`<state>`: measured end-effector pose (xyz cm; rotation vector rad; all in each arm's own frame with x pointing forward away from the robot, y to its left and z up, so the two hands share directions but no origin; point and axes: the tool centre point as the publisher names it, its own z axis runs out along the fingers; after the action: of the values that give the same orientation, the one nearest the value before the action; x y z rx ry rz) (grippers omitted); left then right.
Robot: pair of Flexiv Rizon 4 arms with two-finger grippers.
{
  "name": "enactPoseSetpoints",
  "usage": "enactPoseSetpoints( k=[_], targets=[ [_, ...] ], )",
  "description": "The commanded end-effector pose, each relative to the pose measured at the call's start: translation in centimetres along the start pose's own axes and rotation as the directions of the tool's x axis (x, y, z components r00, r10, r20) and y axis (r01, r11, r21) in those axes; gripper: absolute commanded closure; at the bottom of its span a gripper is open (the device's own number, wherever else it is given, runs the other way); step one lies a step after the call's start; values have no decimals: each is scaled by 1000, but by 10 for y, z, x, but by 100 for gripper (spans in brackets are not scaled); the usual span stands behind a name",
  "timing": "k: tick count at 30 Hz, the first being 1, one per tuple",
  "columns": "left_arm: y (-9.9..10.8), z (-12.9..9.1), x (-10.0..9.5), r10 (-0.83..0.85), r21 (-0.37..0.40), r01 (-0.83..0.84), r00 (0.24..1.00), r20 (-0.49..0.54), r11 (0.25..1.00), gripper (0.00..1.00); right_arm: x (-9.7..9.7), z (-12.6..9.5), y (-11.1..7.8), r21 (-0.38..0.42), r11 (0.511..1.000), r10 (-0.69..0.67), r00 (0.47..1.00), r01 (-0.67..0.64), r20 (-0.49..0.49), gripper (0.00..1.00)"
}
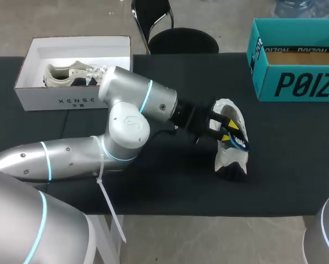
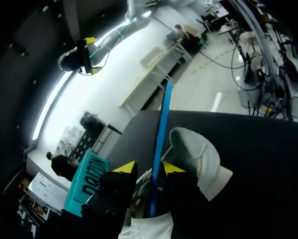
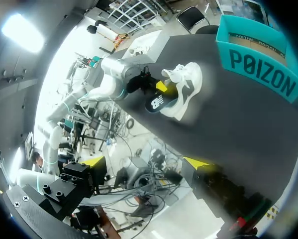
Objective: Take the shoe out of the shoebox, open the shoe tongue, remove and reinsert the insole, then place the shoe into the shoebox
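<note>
A white and dark shoe point(image 1: 230, 151) lies on the black table point(image 1: 169, 187), right of centre. My left gripper point(image 1: 229, 132) is at the shoe's opening, its fingers a little apart. In the left wrist view a blue insole point(image 2: 161, 129) stands on edge out of the shoe point(image 2: 196, 154), between the yellow fingertips point(image 2: 125, 167) and close to one of them; a gap shows on the other side. My right gripper point(image 3: 146, 162) hangs wide open and empty beyond the table's front edge, far from the shoe point(image 3: 183, 84).
A white shoebox point(image 1: 54, 102) at the back left holds a second shoe point(image 1: 71, 74). A teal box point(image 1: 296, 82) stands at the back right. My left arm point(image 1: 126, 121) stretches across the table's middle.
</note>
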<state>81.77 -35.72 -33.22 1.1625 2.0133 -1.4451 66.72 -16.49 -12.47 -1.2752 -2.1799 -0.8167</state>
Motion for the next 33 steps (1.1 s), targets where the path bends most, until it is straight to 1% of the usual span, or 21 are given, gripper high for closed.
enactPoseSetpoints(
  k=[1, 2, 5, 7, 19, 21, 30, 33],
  targets=[
    [0, -4, 7, -8, -3, 8, 1000, -1, 1000, 63, 0, 0, -1, 1, 1000, 1, 1000, -1, 2, 0],
    [0, -5, 8, -10, -4, 10, 1000, 0, 1000, 65, 0, 0, -1, 1, 1000, 1, 1000, -1, 2, 0],
    [1, -5, 10, -14, -8, 14, 1000, 0, 1000, 77, 0, 0, -1, 1, 1000, 1, 1000, -1, 2, 0],
    [3, -4, 11, -17, -11, 17, 1000, 1, 1000, 100, 0, 0, -1, 1, 1000, 1, 1000, -1, 2, 0],
    [9, 6, 8, -3, -23, 4, 1000, 12, 1000, 100, 0, 0, -1, 1, 1000, 1, 1000, -1, 2, 0],
    [15, 7, 7, -3, -29, 3, 1000, 14, 1000, 100, 0, 0, -1, 1, 1000, 1, 1000, -1, 2, 0],
    [44, 7, 7, 25, -108, -28, 999, -28, 994, 100, 0, 0, -1, 1, 1000, 1, 1000, -1, 2, 0],
    [49, 5, 5, 29, -126, -34, 999, -34, 991, 100, 0, 0, -1, 1, 1000, 1, 1000, -1, 2, 0]
  ],
)
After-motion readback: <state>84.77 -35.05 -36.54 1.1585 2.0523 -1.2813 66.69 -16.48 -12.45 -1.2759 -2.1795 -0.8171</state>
